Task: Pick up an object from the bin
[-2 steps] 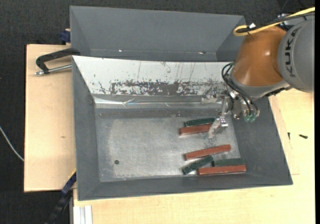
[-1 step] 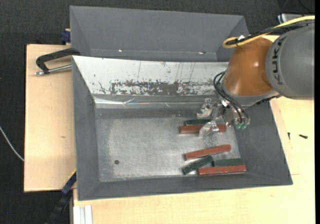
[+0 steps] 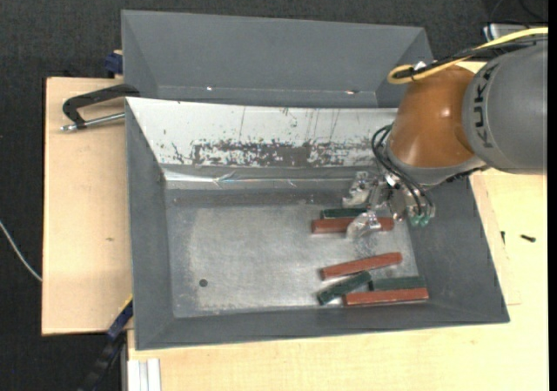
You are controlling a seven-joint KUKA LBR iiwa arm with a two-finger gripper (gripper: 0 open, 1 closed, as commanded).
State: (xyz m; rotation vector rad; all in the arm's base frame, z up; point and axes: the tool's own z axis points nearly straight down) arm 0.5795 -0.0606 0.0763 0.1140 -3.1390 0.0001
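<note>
The tool (image 3: 365,209) is down at the right end of a red bar (image 3: 329,225) in the bin (image 3: 244,250). I cannot tell whether it is clenched or released.

The grey bin (image 3: 244,263) holds flat red-brown and green sticks (image 3: 361,266).
</note>
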